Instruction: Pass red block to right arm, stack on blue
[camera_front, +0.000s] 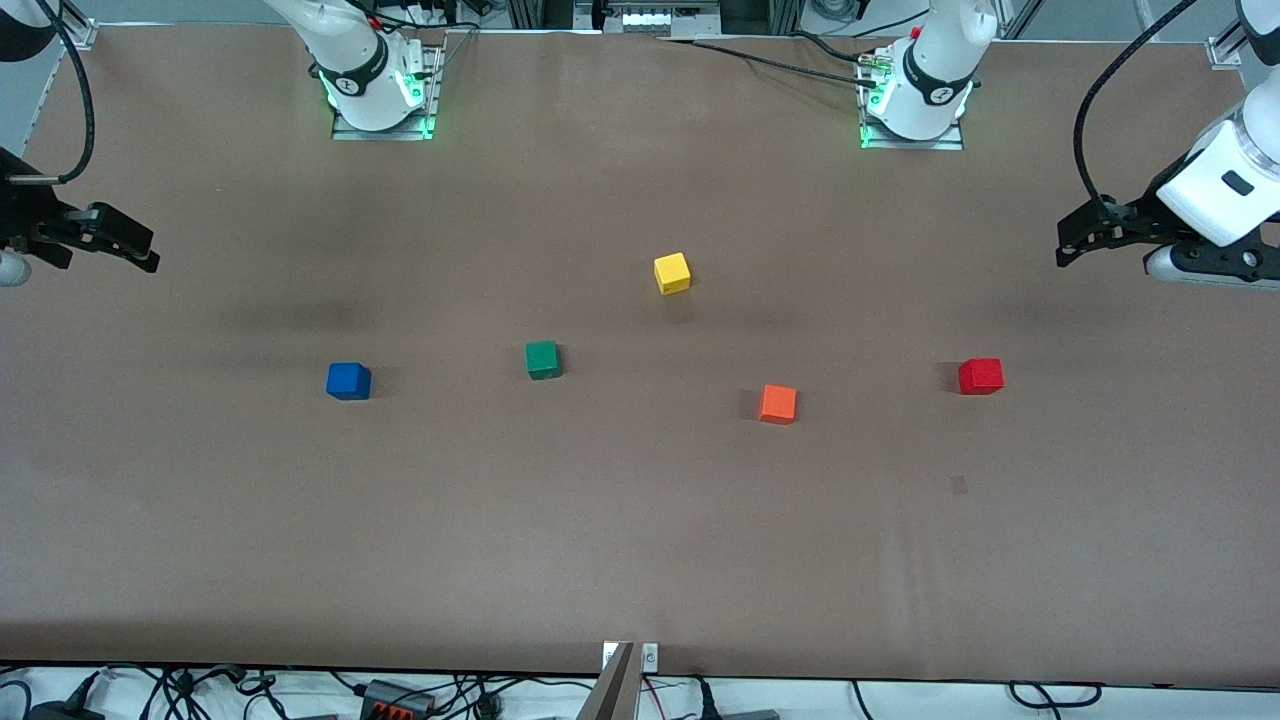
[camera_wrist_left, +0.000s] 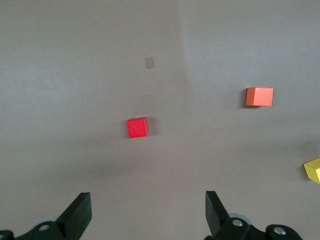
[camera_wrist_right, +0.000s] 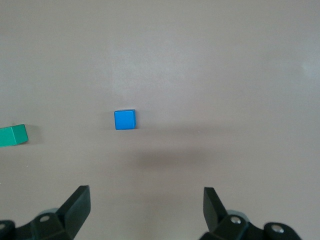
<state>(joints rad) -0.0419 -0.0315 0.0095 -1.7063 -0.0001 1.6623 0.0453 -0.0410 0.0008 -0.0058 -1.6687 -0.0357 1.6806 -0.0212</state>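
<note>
Plainly, nothing is being held yet: the red block is sitting on the brown counter toward the left arm's end, and the blue block is sitting toward the right arm's end, the two well apart with a green block, a yellow block and an orange block lying between them. The relation that is deciding the coming move is which arm is closer to the red block, and that is the left one: the left tool is hanging in the air over the counter's edge at its own end, with its jaws standing wide and empty, and in the left wrist view the red block is showing ahead of the spread fingers, roughly centred between them, with the orange block off to one side. The right tool is waiting over the counter at its own end, also wide and empty, with the blue block lying ahead of it in its wrist view. The red block is resting flat and nearly square to the counter's edges, so I judge the left tool is needing to travel down and forward to straddle it.
</note>
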